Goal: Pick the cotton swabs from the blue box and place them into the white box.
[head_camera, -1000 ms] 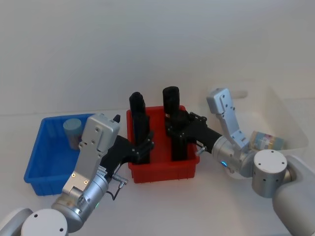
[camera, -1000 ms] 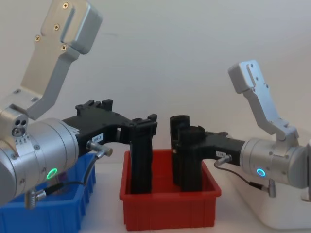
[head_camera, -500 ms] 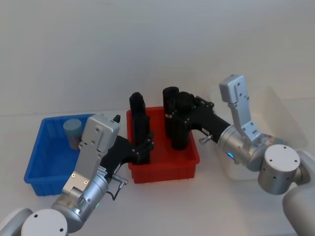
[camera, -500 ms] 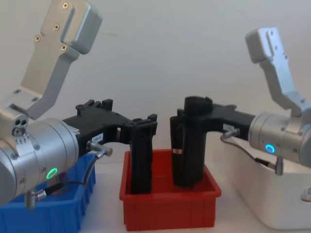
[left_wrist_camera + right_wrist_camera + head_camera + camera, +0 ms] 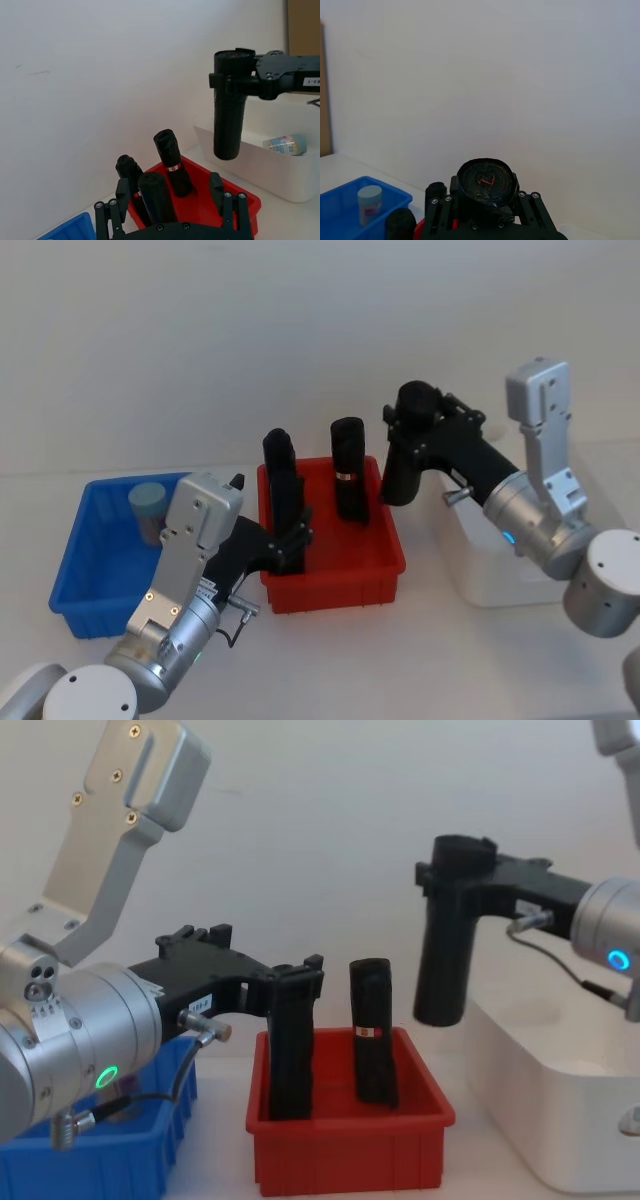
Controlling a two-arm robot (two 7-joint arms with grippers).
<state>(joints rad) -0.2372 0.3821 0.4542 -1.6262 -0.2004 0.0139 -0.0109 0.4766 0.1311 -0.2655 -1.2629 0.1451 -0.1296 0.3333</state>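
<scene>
One tub of cotton swabs (image 5: 148,502) with a pale lid stands in the far corner of the blue box (image 5: 90,570), also seen in the right wrist view (image 5: 370,201). Another tub (image 5: 285,144) lies in the white box (image 5: 485,585). My right gripper (image 5: 405,440) is shut on a tall black roll (image 5: 443,960), held upright in the air between the red bin's right edge and the white box. My left gripper (image 5: 292,535) is open over the red bin (image 5: 340,585), its fingers either side of a black roll (image 5: 156,200).
Other black rolls (image 5: 348,468) stand upright in the red bin, which sits between the blue box and the white box (image 5: 560,1120). A pale wall rises close behind the table.
My right gripper has lifted a black roll up out of the red bin and carried it to the right, toward the white box. The left arm has not moved.
</scene>
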